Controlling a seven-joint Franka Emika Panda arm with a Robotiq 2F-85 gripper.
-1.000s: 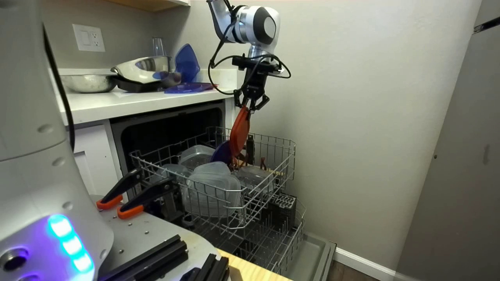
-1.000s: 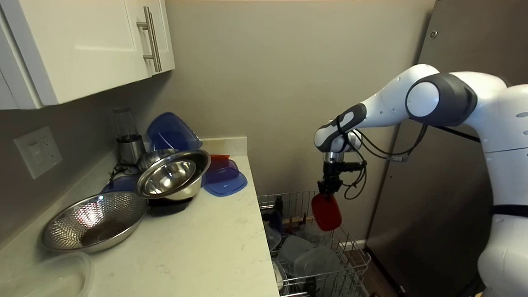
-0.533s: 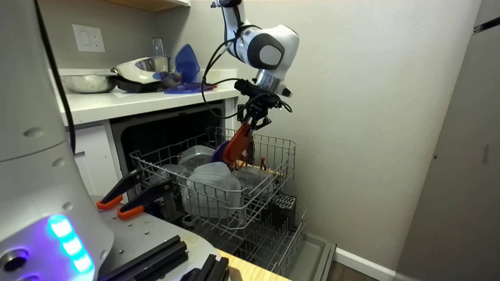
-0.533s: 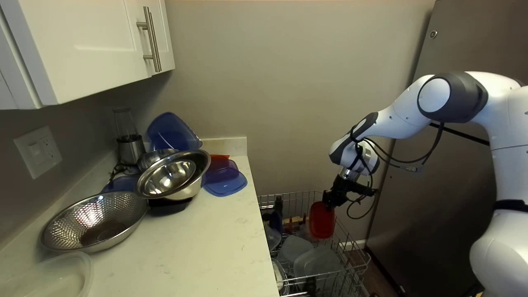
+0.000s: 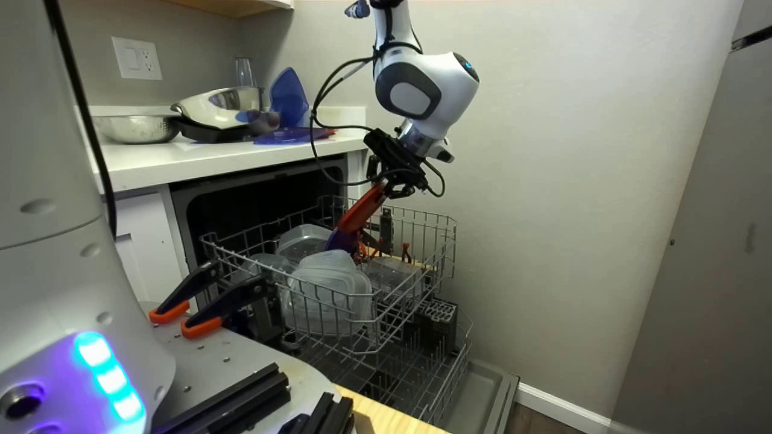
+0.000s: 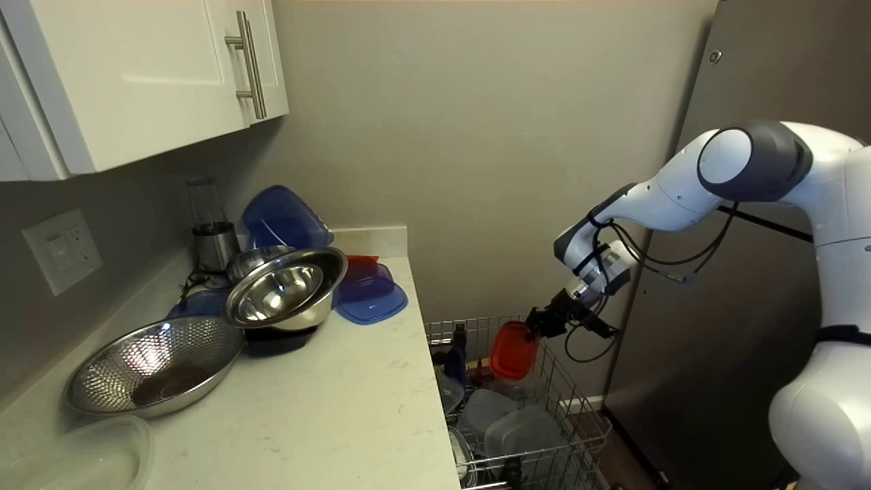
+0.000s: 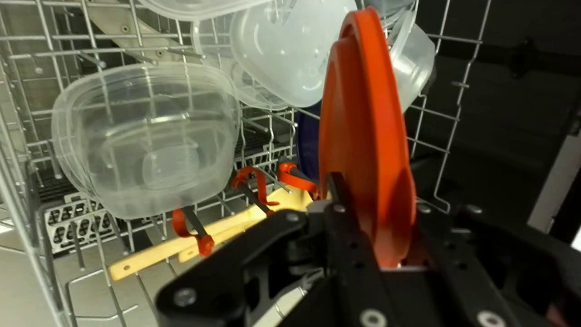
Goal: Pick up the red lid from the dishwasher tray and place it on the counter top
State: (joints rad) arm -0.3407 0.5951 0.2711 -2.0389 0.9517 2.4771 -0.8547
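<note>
The red lid is gripped at its upper edge by my gripper and slants down over the dishwasher tray. In the wrist view the lid stands nearly edge-on between the two black fingers of my gripper; one fingertip lies on its face, the opposite one is partly hidden behind it. The lid's low end overlaps the blue dish in an exterior view; whether they touch I cannot tell. To the left, higher than the lid, lies the white counter top.
Clear containers and a wooden utensil sit in the tray. On the counter are blue lids with a red piece behind them, a steel bowl and a colander. A wall rises beside the tray.
My gripper has dipped and tilted, rising slightly at the end. The lid has swung from hanging nearly upright to a slant, its low end turned toward the counter side. The grip has held.
</note>
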